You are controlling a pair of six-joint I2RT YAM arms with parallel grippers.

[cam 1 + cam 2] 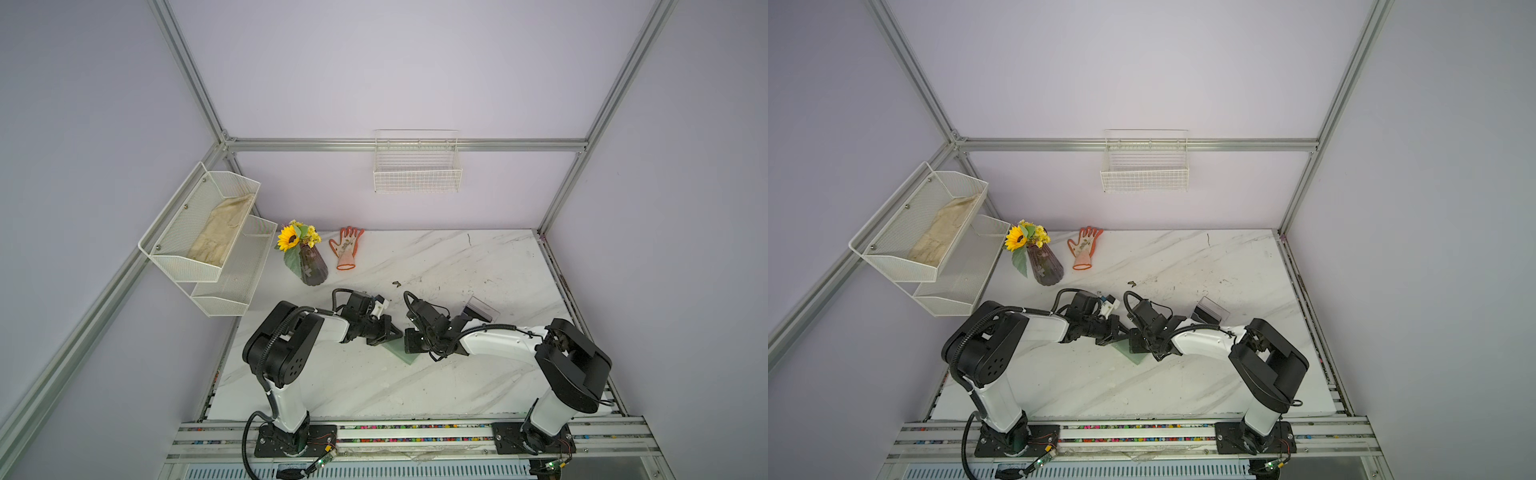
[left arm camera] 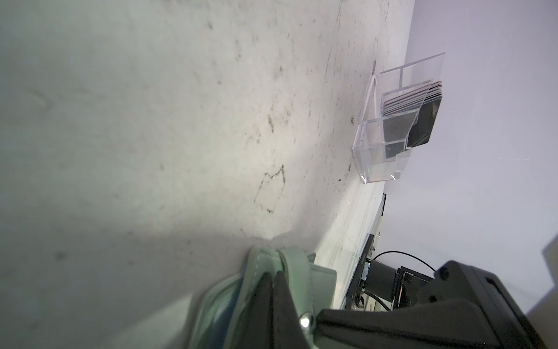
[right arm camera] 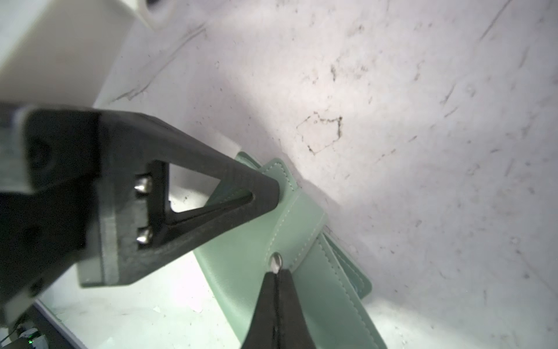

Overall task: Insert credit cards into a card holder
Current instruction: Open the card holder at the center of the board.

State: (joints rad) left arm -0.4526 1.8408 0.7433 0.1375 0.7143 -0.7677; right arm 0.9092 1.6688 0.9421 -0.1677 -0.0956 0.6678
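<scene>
I am working at the card holder (image 3: 235,266), which is lying on the table (image 1: 374,386) in the middle, toward the near side, under both my wrists. My left pincer (image 2: 276,275) is closed tight and is holding the body of the holder down. My right pincer (image 3: 276,273) is also pressed fully together, its tips sitting right at the snap stud (image 3: 275,262). I cannot tell whether a thin layer of the cover is caught between those tips.

I am judging this as the opening step: no card is in either pincer. The credit cards (image 2: 401,99) are standing in the clear box (image 1: 482,309), to the right of the holder and a little farther back.

To do it well, I should be pulling the strap back along its own length, low and slow, while the left side is pinning the body down so the whole holder is not rising or sliding. Smooth leatherette is likely to slip from a pinch this near the edge, so a deeper bite may be needed.

In both top views my arms are hiding nearly everything; only a pale green corner is showing. The right wrist view is giving the stud, the stitching and the left pincer side-on. Only the left wrist view is showing the cards' stacked edges.
</scene>
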